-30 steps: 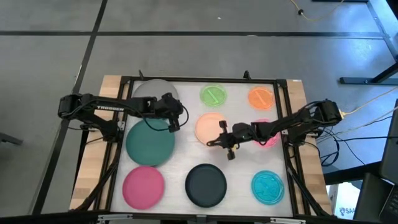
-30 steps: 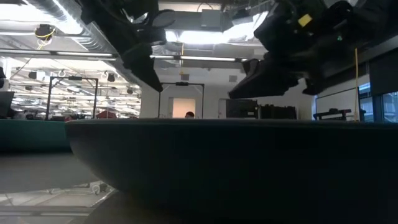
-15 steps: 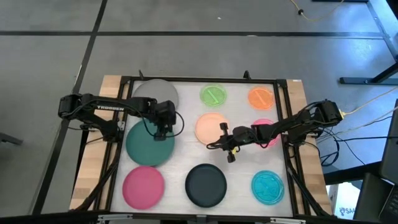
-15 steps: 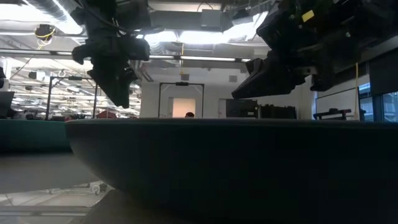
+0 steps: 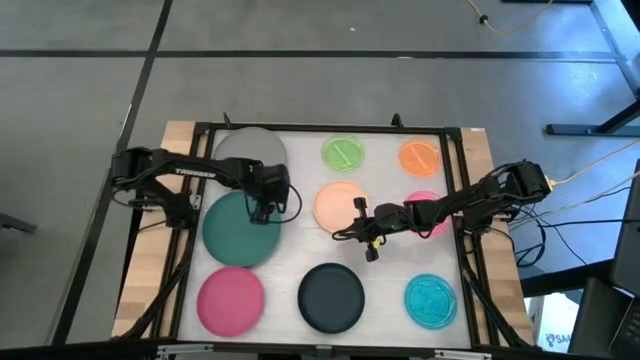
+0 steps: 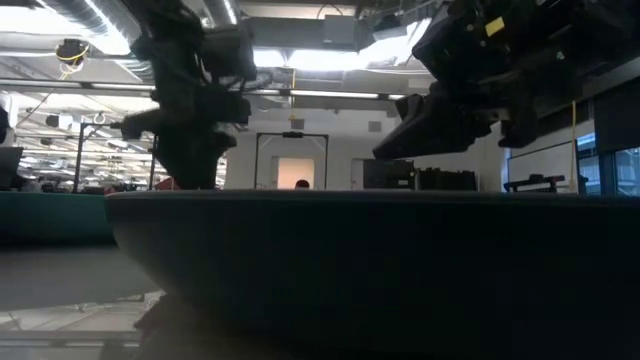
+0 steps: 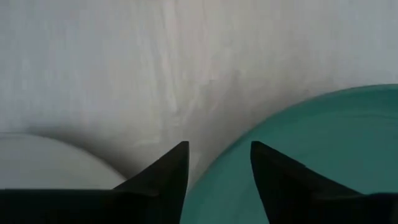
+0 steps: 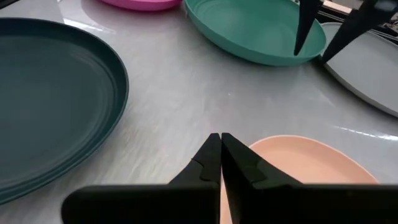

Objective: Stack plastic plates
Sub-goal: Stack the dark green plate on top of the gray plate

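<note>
Plastic plates lie singly across the table (image 5: 300, 150) with nothing stacked on anything — judged from that, the whole task is still ahead. Nearest the camera's front edge sit the pink plate (image 5: 231, 299), the black plate (image 5: 331, 297) and the cyan plate (image 5: 431, 299); in the middle row come the teal plate (image 5: 235, 232), the peach plate (image 5: 337, 205) and the magenta plate (image 5: 428, 222), the last half hidden under the right arm; farthest off are the grey plate (image 5: 252, 148), the green plate (image 5: 343, 153) and the orange plate (image 5: 420, 156). The left gripper (image 5: 262, 208) stands with its fingers spread, straddling the far rim of the teal plate just beside the grey one, not yet closed on it. The right gripper (image 5: 342, 231) has its fingers pressed together, empty, at the near edge of the peach plate. Compared with a second ago, the left gripper has swung in from the teal plate's right side and dropped toward its rim — the right has barely shifted
</note>
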Robot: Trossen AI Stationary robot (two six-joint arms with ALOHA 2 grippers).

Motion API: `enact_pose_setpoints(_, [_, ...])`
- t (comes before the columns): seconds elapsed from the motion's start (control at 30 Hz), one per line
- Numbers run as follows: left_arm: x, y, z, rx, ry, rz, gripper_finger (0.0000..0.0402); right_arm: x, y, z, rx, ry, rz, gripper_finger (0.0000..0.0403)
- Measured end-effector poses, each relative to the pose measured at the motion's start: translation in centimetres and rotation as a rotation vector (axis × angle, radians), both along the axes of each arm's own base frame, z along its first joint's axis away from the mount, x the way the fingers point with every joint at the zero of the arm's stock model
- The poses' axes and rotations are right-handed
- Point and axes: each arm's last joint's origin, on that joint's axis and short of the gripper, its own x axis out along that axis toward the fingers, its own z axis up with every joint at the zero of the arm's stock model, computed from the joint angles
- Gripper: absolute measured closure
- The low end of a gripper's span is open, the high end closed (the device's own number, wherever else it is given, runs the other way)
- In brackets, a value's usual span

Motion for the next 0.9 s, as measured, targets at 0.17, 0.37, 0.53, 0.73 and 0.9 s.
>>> enact_pose_setpoints(0.17, [0.2,0.2,-1.4,-0.035,0.061,-0.033,0.0251,0.0,0.0,0.0,0.000,0.000,0.000,0.0398])
enact_pose_setpoints(0.37, [0.1,0.1,-1.5,-0.067,0.075,-0.047,0.0288,0.0,0.0,0.0,-0.002,-0.002,0.001,0.0398])
enact_pose_setpoints(0.53, [-0.2,0.0,-1.6,-0.063,0.104,-0.085,0.0329,0.0,0.0,0.0,-0.002,-0.005,-0.001,0.0398])
enact_pose_setpoints(0.73, [-0.3,0.3,-1.4,-0.037,0.101,-0.079,0.0378,0.0,0.0,0.1,-0.003,-0.007,-0.001,0.0398])
enact_pose_setpoints(0.9, [-0.5,1.1,-0.6,-0.038,0.076,-0.040,0.0395,0.0,0.0,0.1,-0.003,-0.007,-0.001,0.0398])
